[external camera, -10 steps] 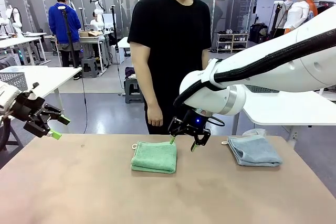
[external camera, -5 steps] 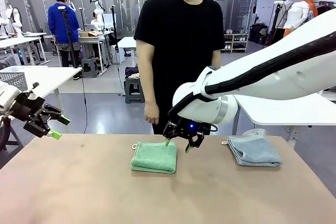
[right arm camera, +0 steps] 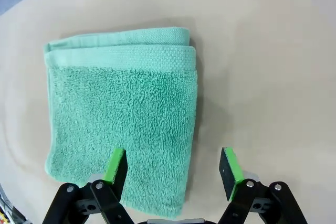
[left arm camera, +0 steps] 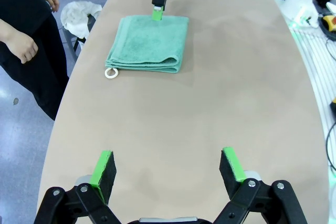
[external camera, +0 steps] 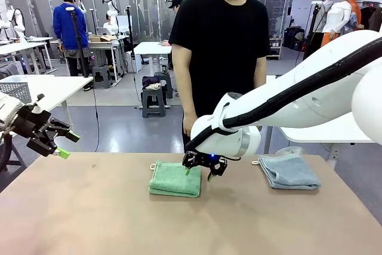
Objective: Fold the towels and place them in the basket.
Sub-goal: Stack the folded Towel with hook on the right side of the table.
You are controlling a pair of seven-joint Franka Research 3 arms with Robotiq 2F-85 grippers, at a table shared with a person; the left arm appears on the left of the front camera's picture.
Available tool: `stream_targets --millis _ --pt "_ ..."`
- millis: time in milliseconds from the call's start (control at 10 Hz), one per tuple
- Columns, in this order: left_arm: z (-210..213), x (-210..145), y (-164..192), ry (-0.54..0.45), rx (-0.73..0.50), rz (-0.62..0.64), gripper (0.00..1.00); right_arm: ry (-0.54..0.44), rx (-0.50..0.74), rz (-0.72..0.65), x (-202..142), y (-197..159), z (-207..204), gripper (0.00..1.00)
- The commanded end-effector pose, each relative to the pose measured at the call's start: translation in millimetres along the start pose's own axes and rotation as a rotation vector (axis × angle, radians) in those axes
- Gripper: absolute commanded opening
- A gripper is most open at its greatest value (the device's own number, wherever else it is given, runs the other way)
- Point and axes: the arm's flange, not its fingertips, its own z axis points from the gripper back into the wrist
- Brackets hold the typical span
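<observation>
1. The right gripper hangs over the near-right edge of the folded green towel, jaws spread wide and holding nothing; one finger is above the cloth, the other above bare table.
2. The left gripper hovers at the table's left end, fully spread and empty.
3. The folded grey-blue towel lies well to the right.
4. A person stands at the far side.
</observation>
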Motion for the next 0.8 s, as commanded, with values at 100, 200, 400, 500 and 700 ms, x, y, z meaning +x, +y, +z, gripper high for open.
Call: stream_targets --millis 100,200,400,500,700 --pt "0.6 1.0 0.2 0.001 0.001 -0.005 1.0 -0.035 -0.023 -0.03 5.9 3.5 -9.0 0.89" --pt "0.6 1.0 0.2 0.001 0.001 -0.005 1.0 -0.04 -0.021 -0.037 6.5 2.1 -10.8 0.89" --pt "0.6 1.0 0.2 0.001 0.001 -0.005 1.0 -0.043 -0.015 -0.01 9.6 -1.4 -14.6 0.78" --pt "0.6 1.0 0.2 0.001 0.001 -0.005 1.0 -0.041 -0.009 -0.014 8.9 -2.0 -14.2 0.69" --pt "0.6 1.0 0.2 0.001 0.001 -0.005 1.0 -0.045 0.006 -0.004 10.0 -1.7 -14.6 0.5"
